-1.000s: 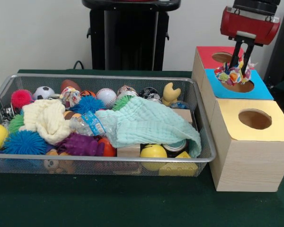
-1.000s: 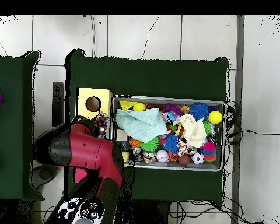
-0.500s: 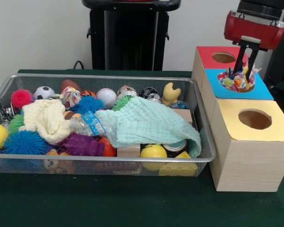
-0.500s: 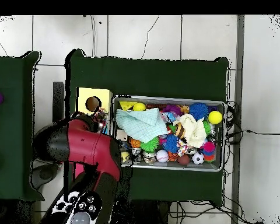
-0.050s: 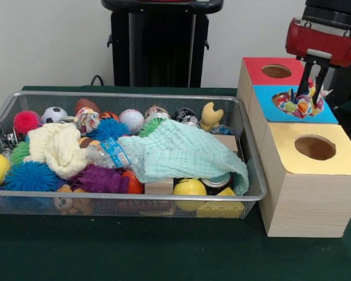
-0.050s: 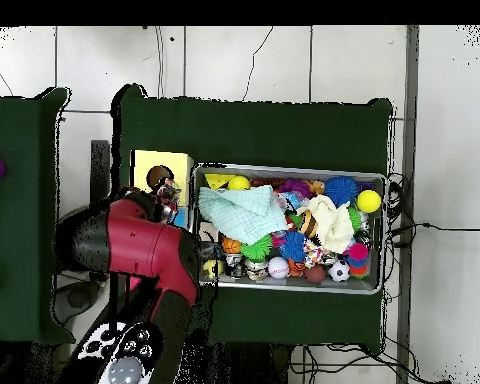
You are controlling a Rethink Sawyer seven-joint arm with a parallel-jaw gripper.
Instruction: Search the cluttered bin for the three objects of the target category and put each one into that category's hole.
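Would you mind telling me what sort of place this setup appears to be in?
Probably a robotics lab or test room: a red robot arm works at a green-covered table, beside a wire bin packed with toys and wooden sorting boxes with coloured tops.

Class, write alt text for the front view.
The gripper holds a multicoloured crumpled object over the blue hole, between red and yellow boxes. Left, a wire bin overflows with balls, cloths and toys.
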